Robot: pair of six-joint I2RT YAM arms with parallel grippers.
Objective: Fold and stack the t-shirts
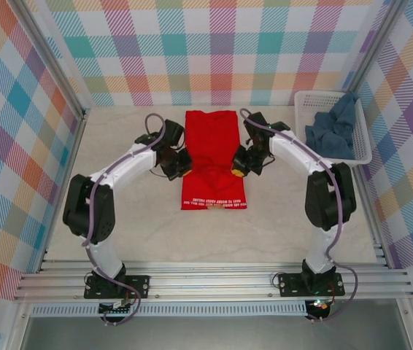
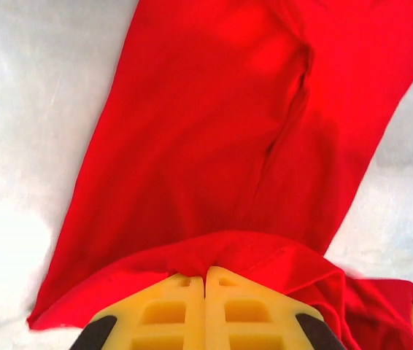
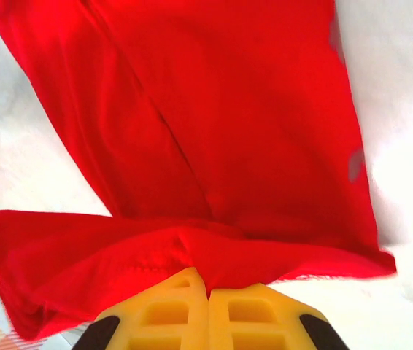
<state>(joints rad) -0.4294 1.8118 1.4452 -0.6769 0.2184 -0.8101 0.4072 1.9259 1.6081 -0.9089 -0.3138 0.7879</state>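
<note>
Currently the red t-shirt (image 1: 210, 138) is at the centre of the table (image 1: 119, 240), partly lifted by both grippers, its long axis running straight away from the arm bases. The left gripper (image 1: 180, 162) and right gripper (image 1: 241, 162) sit at mid-length on opposite side edges, equally near. Both sets of jaws are closed, each with red cloth bunched at the tips, and appear to pinch a lifted fold. Any fold along the length would, in my judgement, require both to travel together. At the far right, the white lattice basket (image 1: 365, 138) contains the crumpled blue-grey t-shirt (image 1: 332, 130).
</note>
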